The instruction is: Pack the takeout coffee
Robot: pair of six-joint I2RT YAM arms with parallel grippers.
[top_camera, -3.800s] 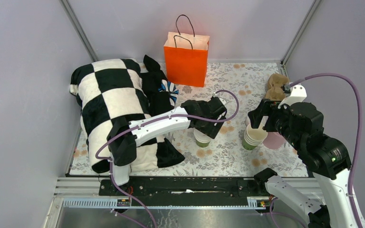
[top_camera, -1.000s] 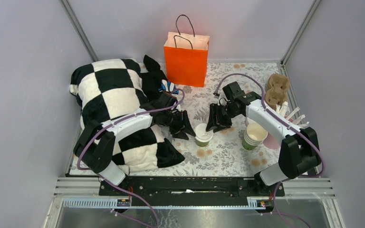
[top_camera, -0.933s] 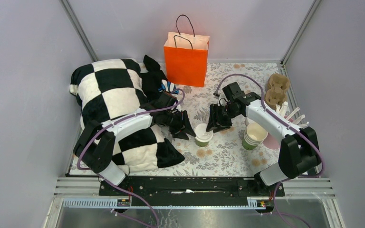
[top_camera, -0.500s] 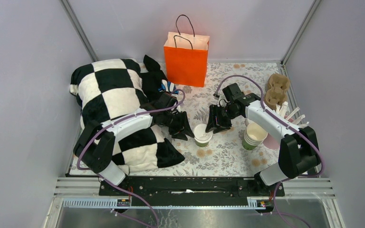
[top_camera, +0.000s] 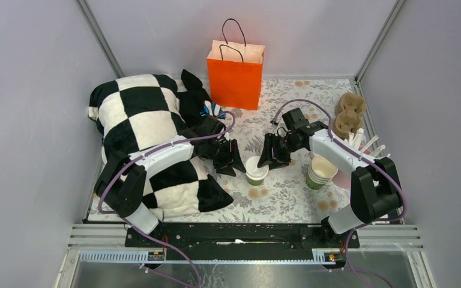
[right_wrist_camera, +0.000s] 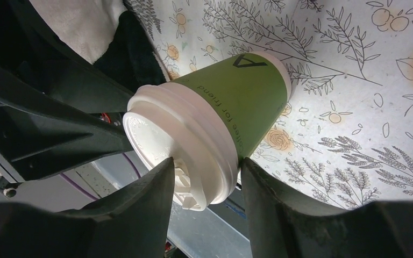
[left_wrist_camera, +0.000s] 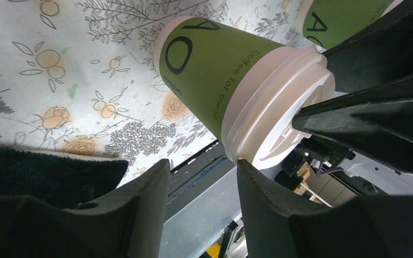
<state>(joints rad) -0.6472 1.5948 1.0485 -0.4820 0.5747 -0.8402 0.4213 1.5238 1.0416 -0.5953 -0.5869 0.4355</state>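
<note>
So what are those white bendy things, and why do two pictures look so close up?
Those are two robot arms. The big picture looks down from above. The other two come from cameras on each wrist, so you see the dark fingers up close. On the flowery table sit a green coffee cup with a white lid, a stack of open cups, an orange bag and a checkered cloth. The left tool and right tool are both open, one on each side of the lidded cup. Nothing is held yet.
</note>
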